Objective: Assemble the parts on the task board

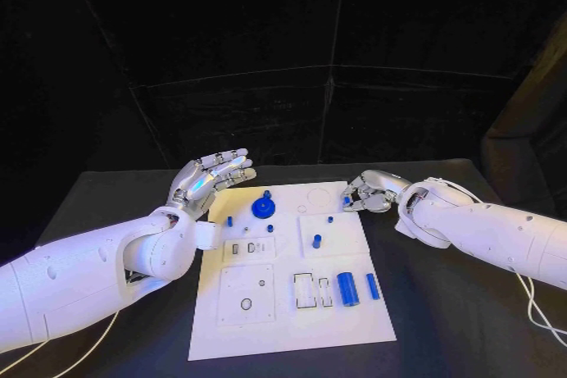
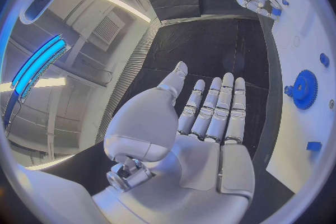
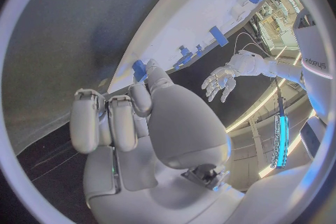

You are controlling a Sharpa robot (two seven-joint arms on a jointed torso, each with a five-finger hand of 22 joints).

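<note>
One task board, one blue gear, two hands.

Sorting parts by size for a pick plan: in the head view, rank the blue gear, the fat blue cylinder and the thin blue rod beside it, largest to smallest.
1. Fat blue cylinder.
2. Blue gear, close in size, so unsure against the cylinder.
3. Thin blue rod, clearly slimmest.
</note>
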